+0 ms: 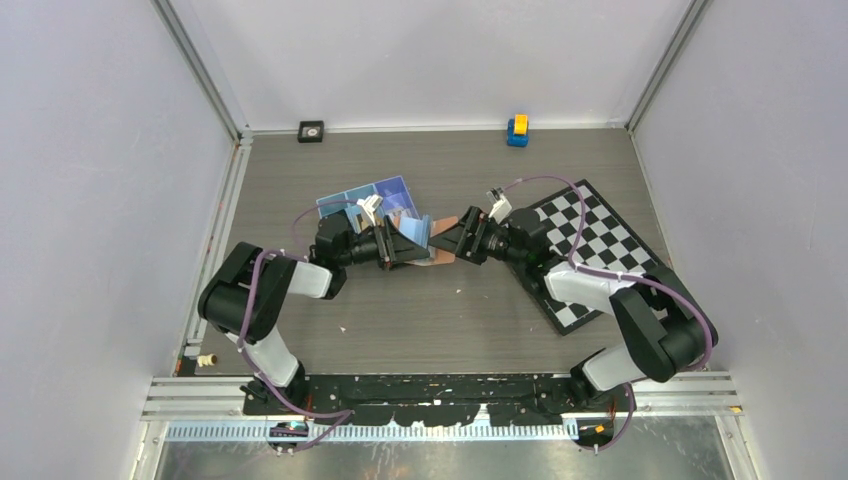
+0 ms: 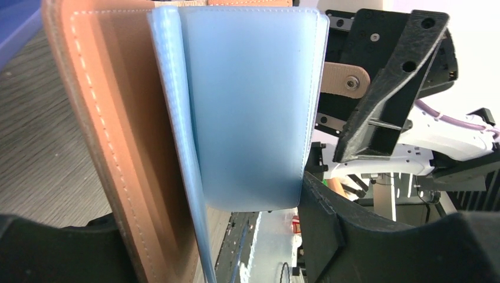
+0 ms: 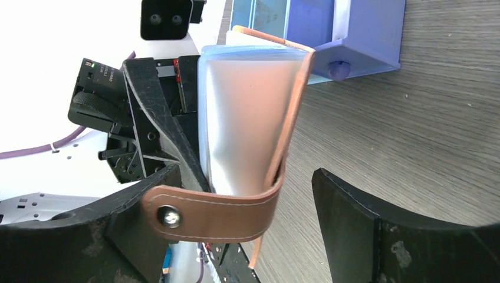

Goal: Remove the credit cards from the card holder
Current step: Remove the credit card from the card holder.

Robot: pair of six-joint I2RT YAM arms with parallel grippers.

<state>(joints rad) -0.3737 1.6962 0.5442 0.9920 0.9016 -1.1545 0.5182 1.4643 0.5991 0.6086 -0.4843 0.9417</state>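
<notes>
The tan-brown card holder (image 1: pixel 437 257) is held open above the table between both arms. In the left wrist view its tan cover (image 2: pixel 106 130) is on the left and its pale blue inner sleeves (image 2: pixel 253 106) are in the middle. My left gripper (image 1: pixel 400 246) (image 2: pixel 212 233) has the cover against one finger and the sleeves against the other. My right gripper (image 1: pixel 454 240) (image 3: pixel 247 194) is open. The snap strap (image 3: pixel 212 212) lies across its left finger, and its right finger (image 3: pixel 383 230) stands well apart. No credit card shows plainly.
A blue divided tray (image 1: pixel 372 197) (image 3: pixel 365 35) lies just behind the card holder. A checkered board (image 1: pixel 592 250) lies under the right arm. A small blue and yellow toy (image 1: pixel 517 130) and a black square object (image 1: pixel 311 130) sit by the back wall.
</notes>
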